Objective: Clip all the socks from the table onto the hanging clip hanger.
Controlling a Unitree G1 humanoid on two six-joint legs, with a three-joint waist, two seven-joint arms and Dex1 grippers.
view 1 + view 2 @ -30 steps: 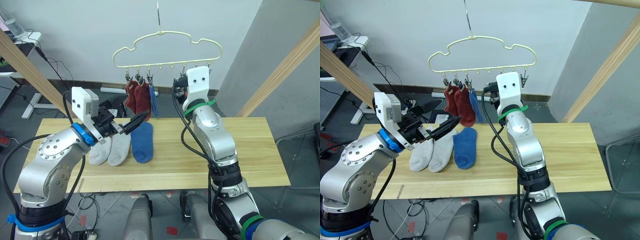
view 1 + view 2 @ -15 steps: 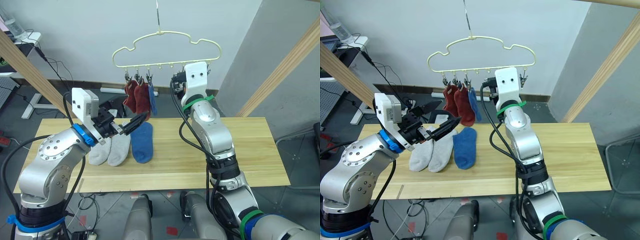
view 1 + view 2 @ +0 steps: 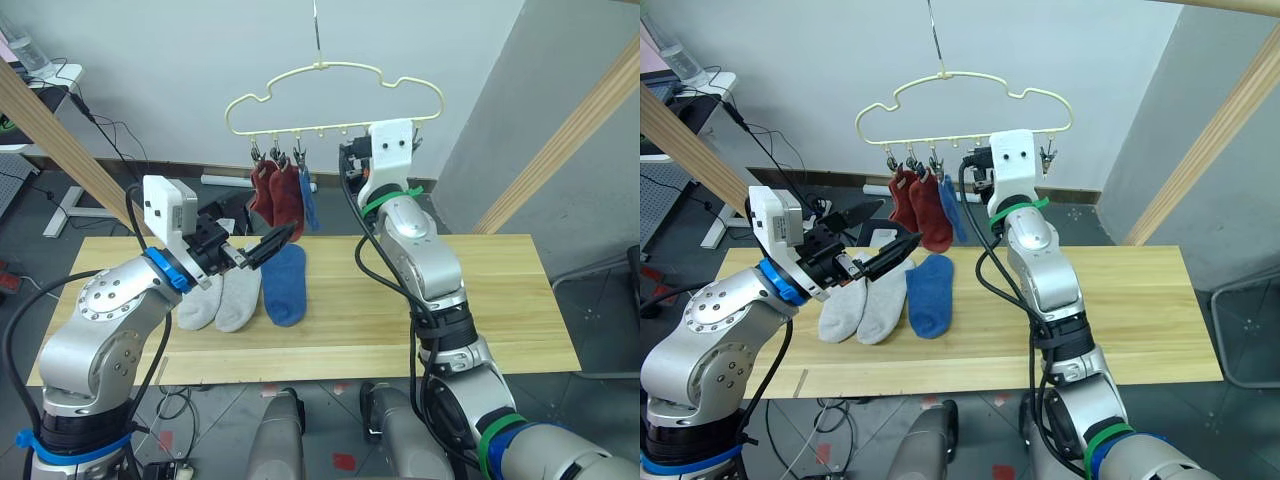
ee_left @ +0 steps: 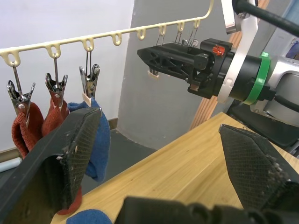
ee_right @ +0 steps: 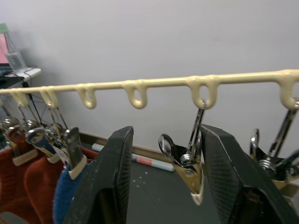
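Note:
The pale-yellow clip hanger [image 3: 335, 95] hangs above the table [image 3: 500, 290]. Two rust red socks [image 3: 275, 195] and one blue sock [image 3: 308, 205] hang from its left clips. On the table lie two light grey socks [image 3: 225, 300] and a blue sock [image 3: 285, 285]. My right gripper [image 5: 166, 182] is raised to the hanger and open, its fingers on either side of an empty metal clip [image 5: 189, 165]. My left gripper [image 3: 878, 232] hovers open above the grey socks, with nothing between its fingers.
Slanted wooden poles [image 3: 60, 150] [image 3: 570, 130] of a frame stand at both sides of the table. Cables and a white desk leg [image 3: 70, 200] are on the floor behind the left end. More empty clips [image 3: 410, 130] hang at the hanger's right.
My right gripper has shifted slightly left along the hanger's row of clips. The left arm and the socks have not moved.

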